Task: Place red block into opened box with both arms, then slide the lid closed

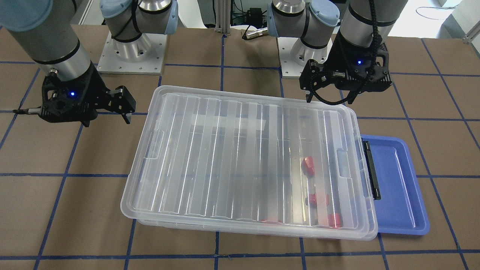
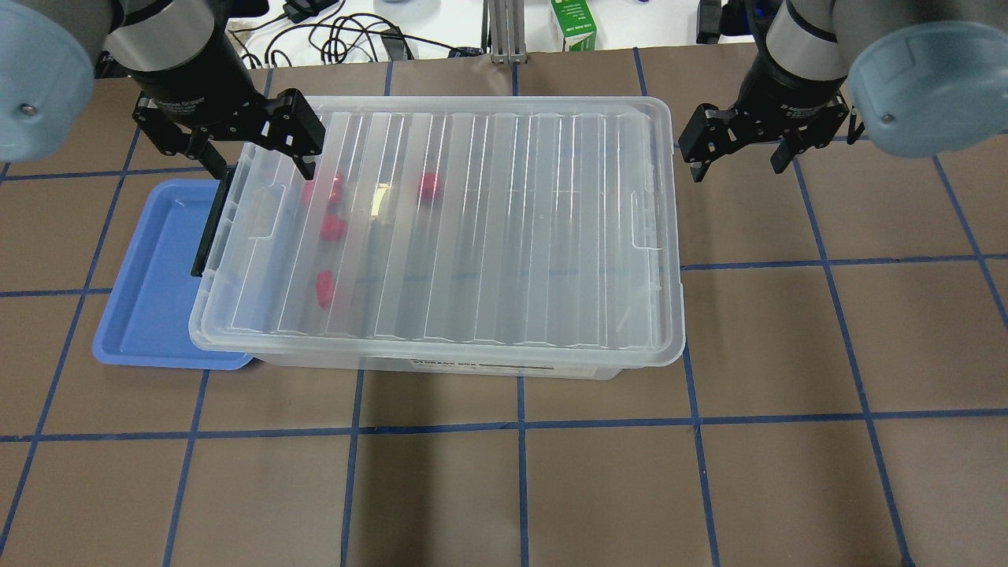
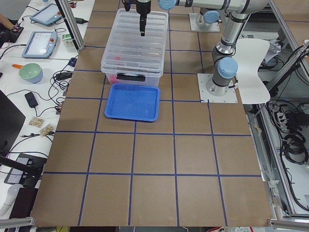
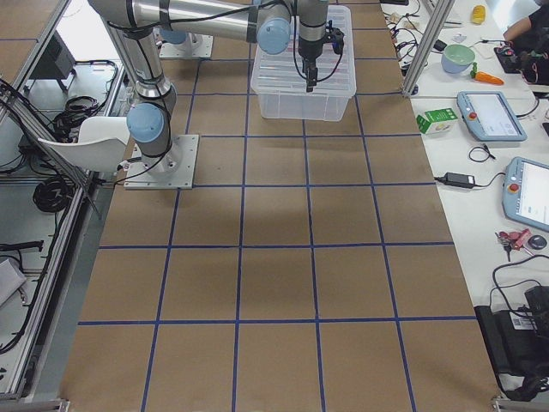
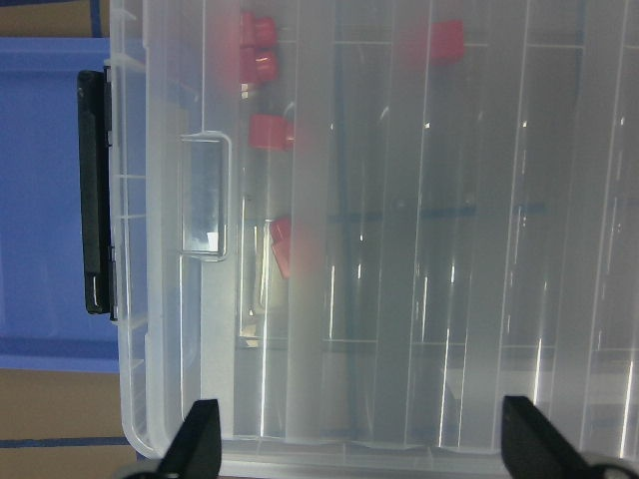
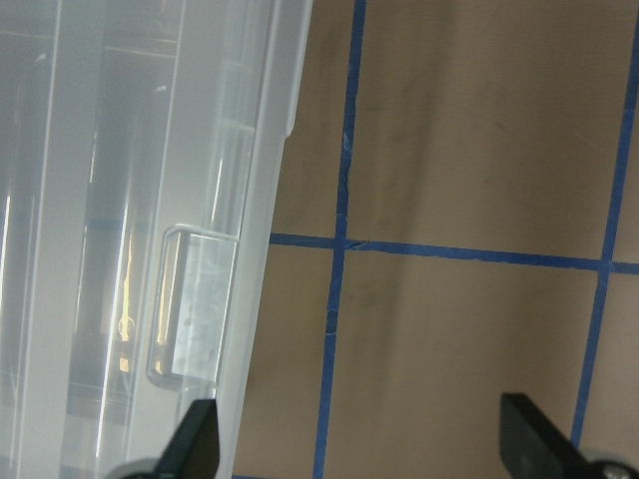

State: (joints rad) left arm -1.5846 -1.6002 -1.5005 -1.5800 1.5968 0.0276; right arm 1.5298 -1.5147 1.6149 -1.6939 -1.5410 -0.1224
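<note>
Showing red block [image 5: 270, 131] under lid [image 5: 449, 299]: L wrist cam.

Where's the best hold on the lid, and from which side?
Take the lid by its short-end rim beside the tab recess, coming in from the robot's right with the right pincer. It lies flat on the box, so probably only the thin overhanging lip offers opposed faces. That end faces open tabletop, while the other is crowded by the black bar and blue tray.

The label [image 2: 472, 365] on the box [image 2: 315, 365] is unreadably blurred.
</note>
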